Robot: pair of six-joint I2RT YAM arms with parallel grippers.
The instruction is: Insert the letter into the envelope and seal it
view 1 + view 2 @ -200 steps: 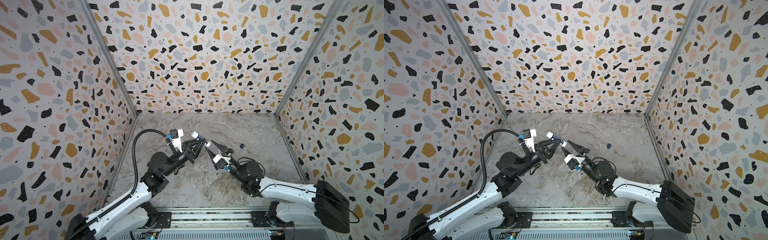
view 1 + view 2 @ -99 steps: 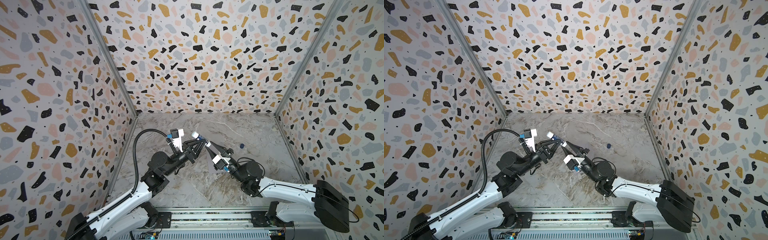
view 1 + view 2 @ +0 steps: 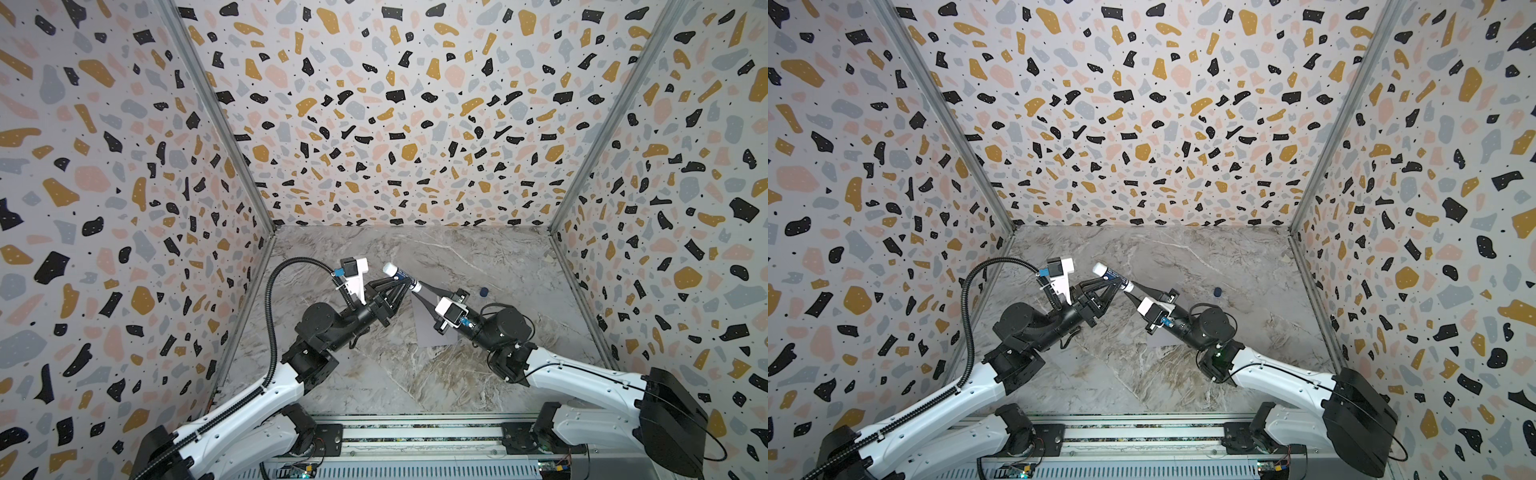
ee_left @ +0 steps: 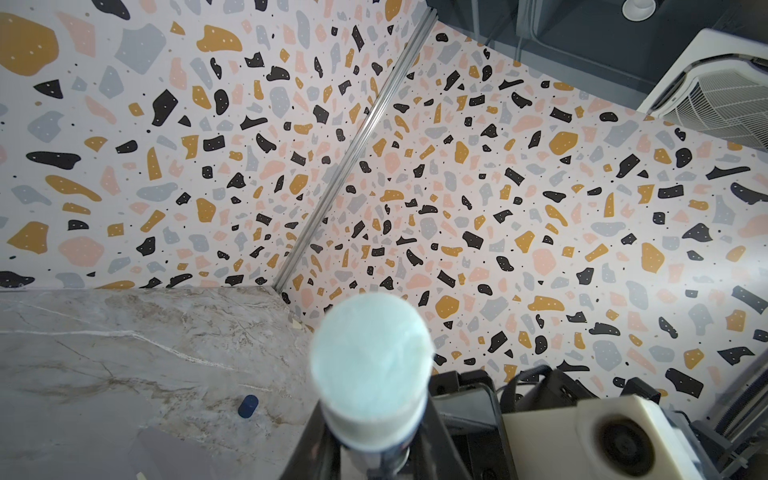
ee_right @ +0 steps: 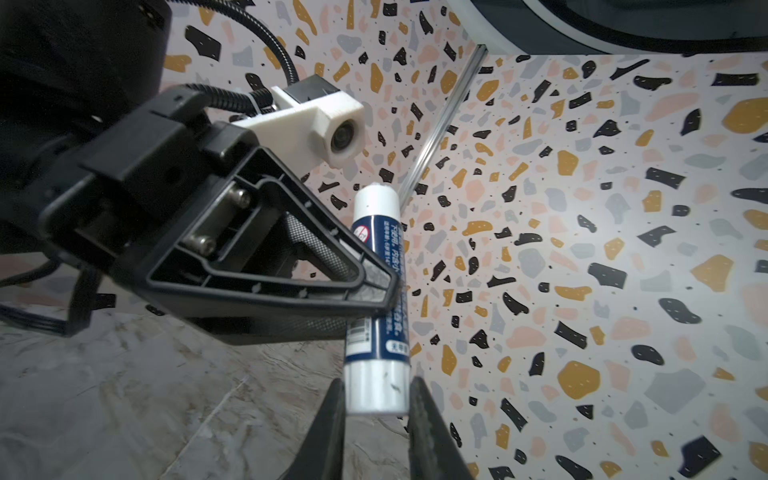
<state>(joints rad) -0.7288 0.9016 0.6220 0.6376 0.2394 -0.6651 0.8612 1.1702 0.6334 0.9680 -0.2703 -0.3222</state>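
Both jaws pinch the glue stick [image 5: 376, 365], right wrist view shows; top views add the envelope [image 3: 426, 332].

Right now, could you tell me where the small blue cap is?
In both top views the blue cap lies on the table, just right of the right gripper and apart from the envelope.

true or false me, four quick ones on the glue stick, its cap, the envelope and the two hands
1. The left hand grips the glue stick at its blue label. True.
2. The blue cap sits on the stick. False: it lies on the table, apart from it.
3. The right hand has its fingers either side of the stick's white end. True.
4. The envelope is lifted in the air. False: it lies flat on the table under the right arm.
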